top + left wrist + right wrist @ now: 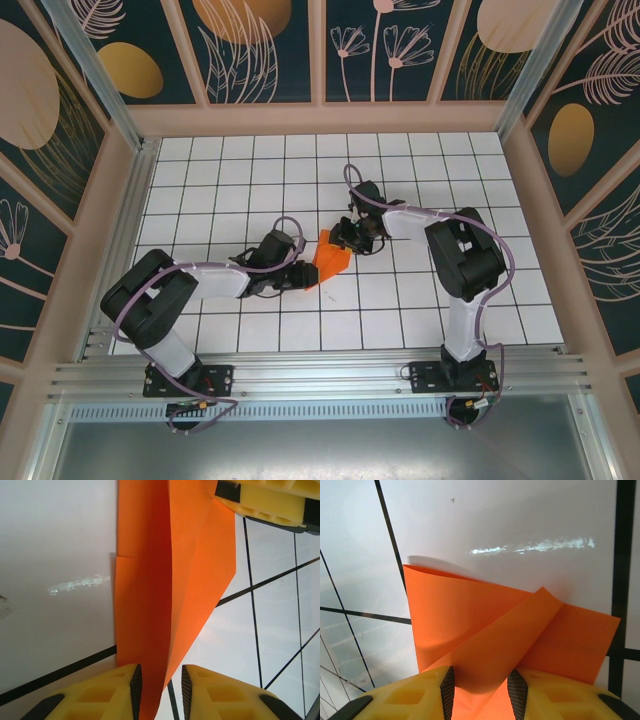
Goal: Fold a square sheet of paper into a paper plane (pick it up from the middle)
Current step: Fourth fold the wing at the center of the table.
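White-tiled table (400,310), floral walls (260,50); orange paper (331,262) (part-folded) in right end effector (481,682)

From above, the orange paper (331,262) is too small for its folds to be read, and the left hand (299,277) and right hand (345,240) cover its two ends. In the left wrist view it runs off the top and bottom edges. In the right wrist view its near part drops off the bottom edge, so that hand's grip cannot be told.

White tabletop (400,310) with black grid lines, folded orange sheet of paper (330,262) near its middle, contact unclear
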Available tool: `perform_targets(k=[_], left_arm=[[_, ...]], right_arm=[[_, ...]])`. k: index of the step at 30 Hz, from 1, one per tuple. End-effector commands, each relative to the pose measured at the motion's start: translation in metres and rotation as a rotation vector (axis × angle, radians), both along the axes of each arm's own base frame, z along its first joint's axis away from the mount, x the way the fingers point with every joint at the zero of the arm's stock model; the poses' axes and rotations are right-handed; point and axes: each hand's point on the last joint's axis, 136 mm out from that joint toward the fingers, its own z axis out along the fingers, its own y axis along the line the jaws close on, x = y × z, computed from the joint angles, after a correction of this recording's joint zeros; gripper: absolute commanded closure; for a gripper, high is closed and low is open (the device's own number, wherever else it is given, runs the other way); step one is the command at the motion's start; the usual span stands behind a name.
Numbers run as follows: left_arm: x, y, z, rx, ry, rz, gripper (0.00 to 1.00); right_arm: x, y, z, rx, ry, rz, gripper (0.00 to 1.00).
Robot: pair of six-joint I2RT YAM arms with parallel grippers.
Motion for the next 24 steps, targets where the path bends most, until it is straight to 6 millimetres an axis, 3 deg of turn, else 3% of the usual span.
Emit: perform_targets(k=[1, 11, 24], left_arm=[[0.0019, 0.0035, -0.0072, 0.061, -0.009, -0.008, 0.73], [0.0029, 0.0036, 0.0005, 0.144, -0.111, -0.076, 0.69], [0.0024, 0.0097, -0.005, 0.254, -0.126, -0.097, 0.77]], right_arm=[[-0.0169, -0.026, -0.0483, -0.151, 0.103, -0.041, 0.61], [-0.0175, -0.0277, -0.0506, -0.156, 0.113, -0.048, 0.62], [-0.0178, -0.0284, -0.0524, -0.159, 0.119, -0.054, 0.62]])
